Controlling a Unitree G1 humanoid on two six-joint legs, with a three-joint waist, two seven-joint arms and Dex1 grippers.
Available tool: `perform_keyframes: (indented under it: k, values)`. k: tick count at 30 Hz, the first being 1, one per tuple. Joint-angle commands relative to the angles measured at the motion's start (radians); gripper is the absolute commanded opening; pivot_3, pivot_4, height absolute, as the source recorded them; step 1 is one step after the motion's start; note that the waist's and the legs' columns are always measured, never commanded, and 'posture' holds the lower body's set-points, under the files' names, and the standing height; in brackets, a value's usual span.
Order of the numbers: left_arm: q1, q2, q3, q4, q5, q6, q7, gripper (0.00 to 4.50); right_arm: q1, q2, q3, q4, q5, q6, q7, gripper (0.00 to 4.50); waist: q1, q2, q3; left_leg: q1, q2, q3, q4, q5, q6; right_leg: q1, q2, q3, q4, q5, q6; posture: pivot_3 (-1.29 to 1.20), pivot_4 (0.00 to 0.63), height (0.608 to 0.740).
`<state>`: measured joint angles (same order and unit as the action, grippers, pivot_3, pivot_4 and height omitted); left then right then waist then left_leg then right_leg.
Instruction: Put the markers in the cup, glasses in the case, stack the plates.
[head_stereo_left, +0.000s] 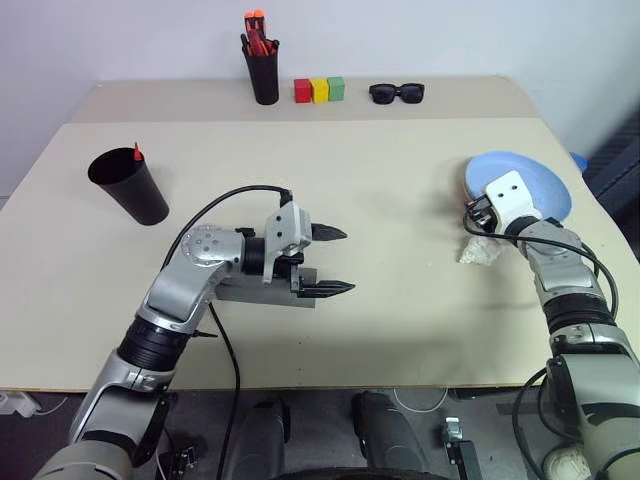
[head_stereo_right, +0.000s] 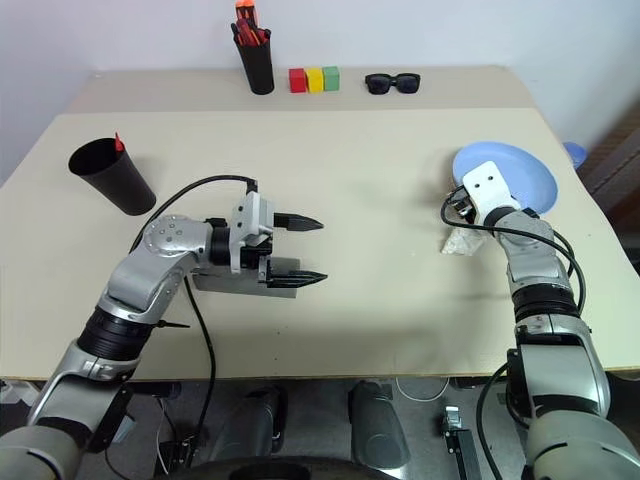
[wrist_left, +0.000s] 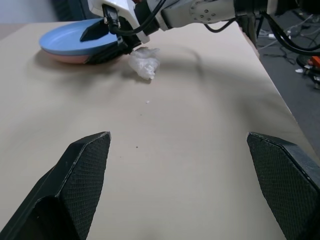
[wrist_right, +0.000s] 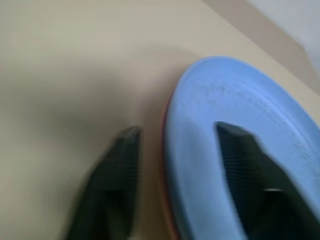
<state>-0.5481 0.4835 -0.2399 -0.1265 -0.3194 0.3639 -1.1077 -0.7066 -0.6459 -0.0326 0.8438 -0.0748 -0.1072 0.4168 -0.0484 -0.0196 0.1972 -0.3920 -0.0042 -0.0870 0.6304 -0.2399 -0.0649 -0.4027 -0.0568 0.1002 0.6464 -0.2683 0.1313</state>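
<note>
A: At 3 o'clock on the bench (head_stereo_left: 400, 220), blue plate (head_stereo_left: 545, 180) sits on the pink one (wrist_left: 75, 56). Right gripper (wrist_right: 180, 165) released, straddling the rim.

B: Back straight out, don't drag the stack. Left gripper (head_stereo_left: 335, 262)?

A: Spread wide, empty, over the case (head_stereo_left: 245, 292). Red marker (head_stereo_left: 137, 152) in cup (head_stereo_left: 130, 185), 10 o'clock.

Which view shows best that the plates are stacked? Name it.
The left wrist view: from the side, the blue plate sits on the pink plate. The right wrist view shows a pink sliver at its edge; the head views show mostly blue.
</note>
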Motion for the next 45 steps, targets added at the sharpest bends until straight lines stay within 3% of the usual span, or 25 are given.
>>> perform_keyframes:
  k: [1, 4, 10, 16, 22, 30, 33, 38, 45]
  values:
    - [0.001, 0.006, 0.026, -0.041, -0.021, 0.002, 0.009, 4.50, -0.014, -0.005, -0.033, -0.046, 0.019, -0.024, -0.019, 3.54, -0.001, 0.000, 0.000, 0.000, 0.000, 0.000, 0.000, 0.000, 0.000, 0.000, 0.000, 0.000, 0.000, 0.000, 0.000, 0.00, 0.150, 0.740]
    - [-0.005, 0.000, 0.021, -0.034, -0.024, 0.004, 0.012, 4.50, 0.048, -0.003, -0.092, -0.190, 0.088, 0.022, -0.006, 3.54, -0.001, 0.000, 0.000, 0.000, 0.000, 0.000, 0.000, 0.000, 0.000, 0.000, 0.000, 0.000, 0.000, 0.000, 0.000, 0.00, 0.150, 0.740]
    - [-0.020, -0.003, 0.005, -0.002, -0.031, -0.005, -0.019, 4.50, 0.316, 0.007, -0.254, -0.763, 0.320, 0.396, 0.006, 3.54, 0.007, 0.000, 0.000, -0.001, 0.000, -0.001, 0.000, 0.000, 0.000, 0.000, 0.000, 0.000, 0.001, 0.000, 0.000, 0.00, 0.150, 0.740]
    - [-0.033, -0.007, 0.002, 0.027, -0.034, -0.013, -0.053, 4.50, 0.554, -0.005, -0.346, -1.084, 0.459, 0.675, 0.021, 3.54, 0.005, 0.000, 0.000, 0.000, 0.000, -0.001, 0.000, 0.000, 0.000, 0.000, 0.000, 0.000, 0.001, 0.000, 0.000, 0.00, 0.150, 0.740]
    - [-0.045, -0.015, -0.003, 0.057, -0.023, -0.031, -0.072, 4.50, 0.644, 0.007, -0.316, -1.117, 0.480, 0.748, 0.046, 3.54, 0.003, 0.000, 0.000, 0.000, 0.000, 0.000, 0.001, 0.000, 0.000, 0.000, 0.001, 0.000, 0.001, 0.000, 0.000, 0.00, 0.150, 0.740]
    - [-0.038, -0.014, 0.002, 0.047, -0.017, -0.034, -0.060, 4.50, 0.571, 0.041, -0.197, -0.953, 0.395, 0.655, 0.055, 3.54, 0.004, 0.000, 0.000, 0.000, 0.000, 0.000, 0.000, 0.000, 0.000, 0.000, 0.001, 0.000, 0.000, 0.000, 0.000, 0.00, 0.150, 0.740]
    - [-0.027, -0.006, 0.008, 0.035, -0.017, -0.029, -0.049, 4.50, 0.538, 0.054, -0.183, -0.897, 0.379, 0.630, 0.054, 2.67, 0.004, 0.000, 0.000, 0.000, 0.000, 0.000, 0.000, 0.000, 0.000, 0.000, 0.001, 0.000, 0.000, 0.000, 0.000, 0.00, 0.150, 0.740]
    - [-0.003, 0.007, 0.017, 0.006, -0.021, -0.018, -0.022, 4.50, 0.511, 0.060, -0.169, -0.882, 0.348, 0.576, 0.044, 0.30, 0.003, 0.000, 0.000, 0.000, 0.000, 0.000, 0.000, 0.000, 0.000, 0.000, 0.001, 0.000, 0.000, 0.000, 0.000, 0.00, 0.150, 0.740]
    - [0.009, 0.011, 0.016, -0.012, -0.028, -0.012, 0.000, 4.50, 0.461, 0.082, -0.233, -0.953, 0.356, 0.462, 0.005, 0.30, 0.003, 0.000, 0.000, 0.000, 0.000, 0.000, 0.000, 0.000, 0.000, 0.000, 0.001, 0.000, 0.000, 0.000, 0.000, 0.00, 0.150, 0.740]
